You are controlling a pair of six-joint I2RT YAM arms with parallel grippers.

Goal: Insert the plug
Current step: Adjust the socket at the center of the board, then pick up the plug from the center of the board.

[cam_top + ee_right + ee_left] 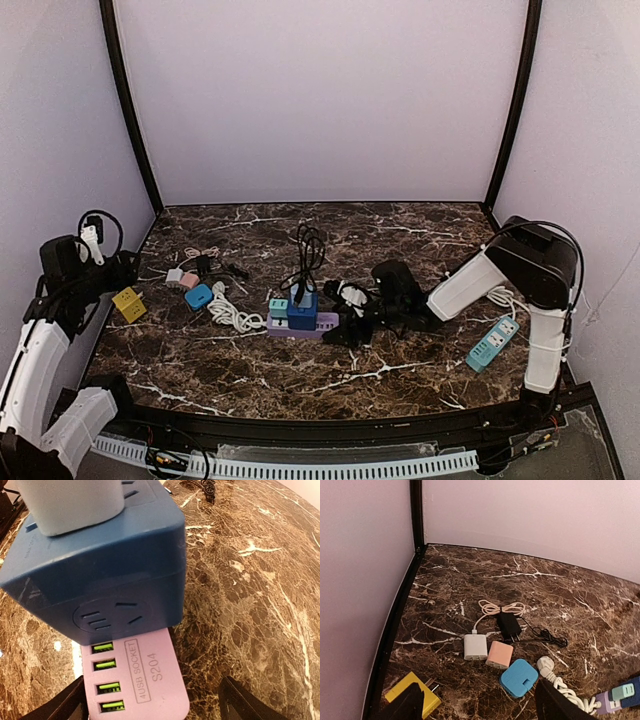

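Plug (70, 505): pale grey body on the top face of the blue cube socket (105, 565), up and ahead of the right fingers (247, 702). Looks seated, but pins are hidden, so can't confirm. Cube stands on the purple USB strip (145, 680). Strip end lies between the right fingers, which are spread wide and gripping nothing. Left fingers (402, 705) spread too, empty.

My read: seat-check stage. Next move calls for a straight push down on the body if it isn't flush, strip held steady.

Count:
- 2 strips: purple, plus teal strip (493, 343) outboard of the right fingers
- 1 cube
- 1 teal adapter (278, 307) beyond the cube

On the bench (470, 580) ahead of the left fingers:
- 5 chargers: yellow charger (412, 695), white charger (475, 646), pink charger (499, 654), blue charger (519, 677), black charger (509, 625)
- pink cable (502, 608), white cable (555, 680)
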